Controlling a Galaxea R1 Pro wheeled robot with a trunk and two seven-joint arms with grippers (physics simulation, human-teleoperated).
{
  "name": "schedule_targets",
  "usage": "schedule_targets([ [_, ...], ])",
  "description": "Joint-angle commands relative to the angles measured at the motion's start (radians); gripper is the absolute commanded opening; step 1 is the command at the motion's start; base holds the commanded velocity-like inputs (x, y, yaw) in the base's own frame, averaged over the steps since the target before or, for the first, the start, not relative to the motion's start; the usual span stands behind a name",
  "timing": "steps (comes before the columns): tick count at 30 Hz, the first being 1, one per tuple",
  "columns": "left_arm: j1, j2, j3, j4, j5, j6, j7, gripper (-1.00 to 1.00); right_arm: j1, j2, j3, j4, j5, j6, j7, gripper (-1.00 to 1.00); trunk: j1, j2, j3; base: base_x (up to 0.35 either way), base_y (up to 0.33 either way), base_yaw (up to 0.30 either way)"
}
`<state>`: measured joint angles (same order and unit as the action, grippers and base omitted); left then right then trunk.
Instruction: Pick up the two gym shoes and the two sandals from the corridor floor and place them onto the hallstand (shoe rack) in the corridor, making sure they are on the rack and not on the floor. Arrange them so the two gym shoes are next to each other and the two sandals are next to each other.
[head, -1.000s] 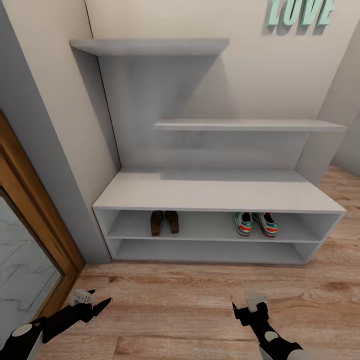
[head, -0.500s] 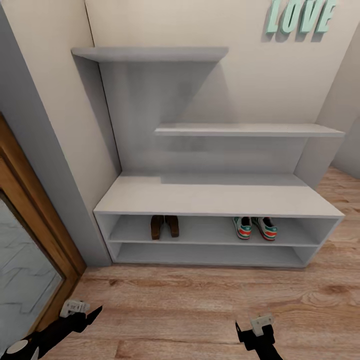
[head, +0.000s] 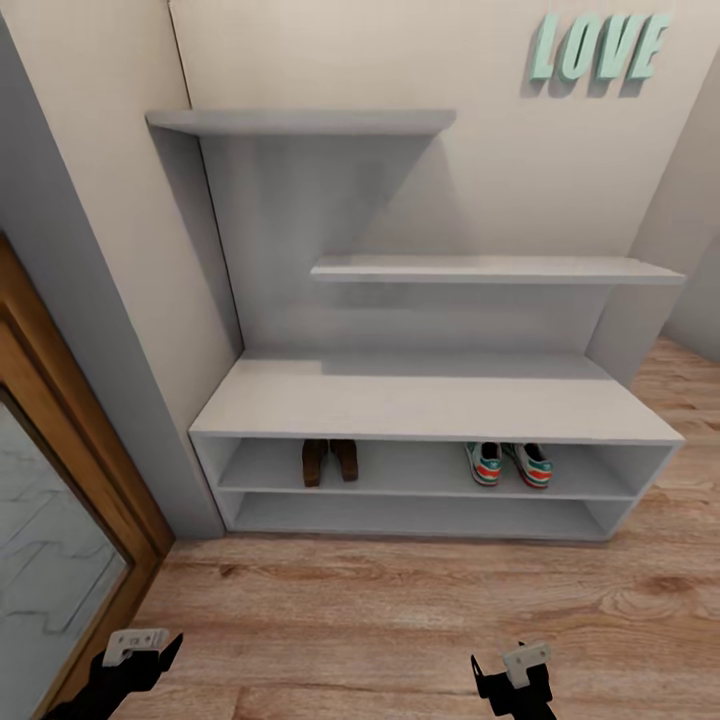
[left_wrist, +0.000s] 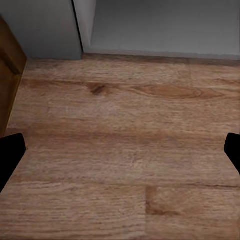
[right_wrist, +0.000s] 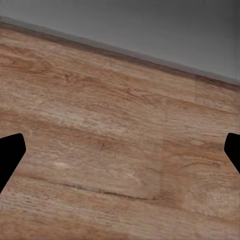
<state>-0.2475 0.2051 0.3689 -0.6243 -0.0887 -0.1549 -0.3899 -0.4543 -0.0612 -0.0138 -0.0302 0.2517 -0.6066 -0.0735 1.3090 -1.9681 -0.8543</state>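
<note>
The two sandals (head: 329, 461) stand side by side at the left of the hallstand's (head: 430, 400) upper open shelf row. At the right of the same row, the two gym shoes (head: 508, 463) sit next to each other, heels facing me. Both arms hang low over the corridor floor (head: 380, 620), well short of the rack. My left gripper (head: 150, 655) is open, its fingers (left_wrist: 10, 155) spread wide over bare planks in the left wrist view. My right gripper (head: 505, 675) is open as well, its fingers (right_wrist: 10, 152) apart with nothing between them.
A wood-framed glass door (head: 50, 520) lines the left side, behind a grey wall post (head: 110, 400). Teal LOVE letters (head: 598, 47) hang on the wall above the rack. Two floating shelves (head: 490, 268) jut out over the bench.
The whole picture has shifted down a little, so the camera has moved. Both arms have drawn back toward the picture's bottom edge. The shoes have stayed on their shelf.
</note>
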Motion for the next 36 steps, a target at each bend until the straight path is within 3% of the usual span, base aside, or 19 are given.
schedule_targets([
  [1, -0.001, -0.001, 0.006, 0.002, -0.009, -0.005, -0.003, 1.00, 0.000, 0.001, -0.002, 0.001, 0.011, -0.002, -0.008, 1.00, -0.004, 0.007, 0.002, 0.000, 0.000, 0.000],
  [14, 0.000, -0.001, 0.007, 0.042, -0.010, -0.006, 0.017, 1.00, 0.009, 0.003, -0.003, 0.001, 0.006, -0.004, -0.010, 1.00, -0.054, 0.098, 0.043, 0.000, 0.000, 0.000],
  [23, 0.000, 0.000, 0.007, 0.117, -0.010, -0.055, 0.018, 1.00, 0.018, 0.005, -0.002, 0.002, -0.089, -0.003, -0.011, 1.00, -0.088, 0.161, 0.071, 0.000, 0.000, 0.000],
  [24, 0.001, -0.001, 0.005, 0.151, -0.012, -0.083, 0.060, 1.00, 0.029, 0.007, -0.002, 0.003, -0.124, -0.003, -0.012, 1.00, -0.092, 0.168, 0.074, 0.000, 0.000, 0.000],
  [30, 0.003, -0.002, 0.002, 0.156, -0.013, -0.084, 0.069, 1.00, 0.050, 0.006, -0.002, 0.003, -0.126, -0.002, -0.012, 1.00, -0.115, 0.210, 0.093, 0.000, 0.000, 0.000],
  [36, 0.004, -0.001, -0.001, 0.217, -0.017, -0.087, 0.071, 1.00, 0.055, 0.009, 0.000, 0.004, -0.125, -0.001, -0.011, 1.00, -0.138, 0.252, 0.112, 0.000, 0.000, 0.000],
])
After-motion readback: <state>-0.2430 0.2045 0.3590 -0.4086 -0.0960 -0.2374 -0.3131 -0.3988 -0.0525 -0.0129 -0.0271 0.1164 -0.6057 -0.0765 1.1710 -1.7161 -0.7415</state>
